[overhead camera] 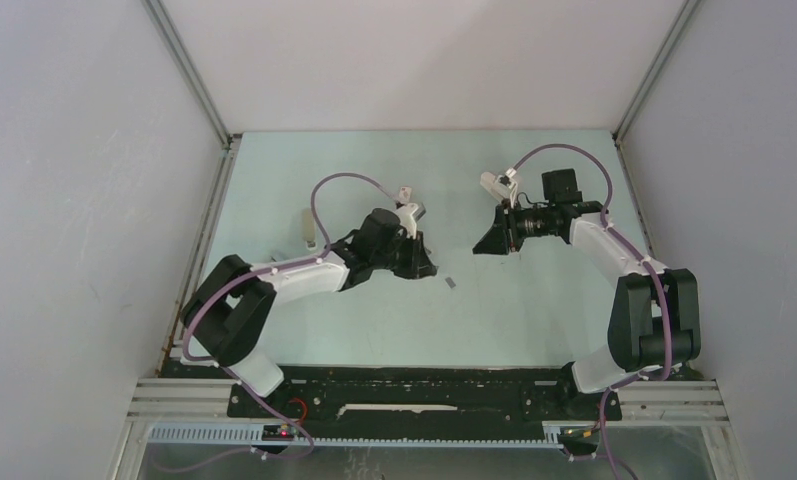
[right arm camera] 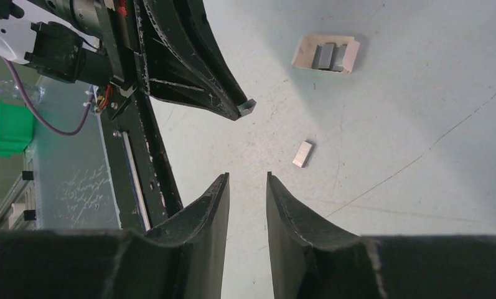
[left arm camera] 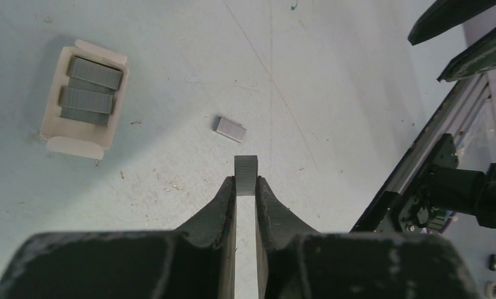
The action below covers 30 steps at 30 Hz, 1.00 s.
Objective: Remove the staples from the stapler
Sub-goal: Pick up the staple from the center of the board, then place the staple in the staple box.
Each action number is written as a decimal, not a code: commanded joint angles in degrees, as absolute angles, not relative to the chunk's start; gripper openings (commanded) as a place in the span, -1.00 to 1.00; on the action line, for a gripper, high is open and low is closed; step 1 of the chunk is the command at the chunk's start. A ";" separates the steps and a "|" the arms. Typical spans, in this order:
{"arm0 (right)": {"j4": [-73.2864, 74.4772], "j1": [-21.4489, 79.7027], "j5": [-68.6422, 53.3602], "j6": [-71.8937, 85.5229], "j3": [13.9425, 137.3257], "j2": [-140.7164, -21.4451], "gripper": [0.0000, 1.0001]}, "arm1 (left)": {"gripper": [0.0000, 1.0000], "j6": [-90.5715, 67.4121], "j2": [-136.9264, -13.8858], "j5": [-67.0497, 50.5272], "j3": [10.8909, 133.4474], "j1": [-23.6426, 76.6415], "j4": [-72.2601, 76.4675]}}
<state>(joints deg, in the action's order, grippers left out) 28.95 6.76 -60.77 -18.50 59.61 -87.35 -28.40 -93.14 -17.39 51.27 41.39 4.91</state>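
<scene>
Grey staples (left arm camera: pixel 246 168): one strip pinched in left fingers (left arm camera: pixel 231 190), one strip (left arm camera: pixel 231 127) on table (left arm camera: pixel 357 75); right fingers (right arm camera: pixel 223 193) apart, empty.

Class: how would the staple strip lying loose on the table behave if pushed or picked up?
The loose strip lies flat on the table, so a push would probably slide it, not roll it. Tiny, so likely light but awkward to pinch. The left gripper holds a similar strip jutting straight from its tips, suggesting stiffness.
</scene>
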 commanded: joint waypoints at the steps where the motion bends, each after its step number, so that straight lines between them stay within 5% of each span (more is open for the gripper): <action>1: 24.02 7.25 -63.54 -14.41 60.06 -85.68 -0.26 | -0.82 -31.56 -89.10 -21.16 48.01 39.91 12.32; 30: 14.72 6.94 -71.62 1.31 67.94 -87.54 -0.24 | -0.82 -39.57 -79.27 -24.57 41.40 34.72 24.53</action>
<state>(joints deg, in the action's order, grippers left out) 17.69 7.18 -68.55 -2.90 65.63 -87.55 -38.04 -82.30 -23.16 42.41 35.18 20.88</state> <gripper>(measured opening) 0.376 0.166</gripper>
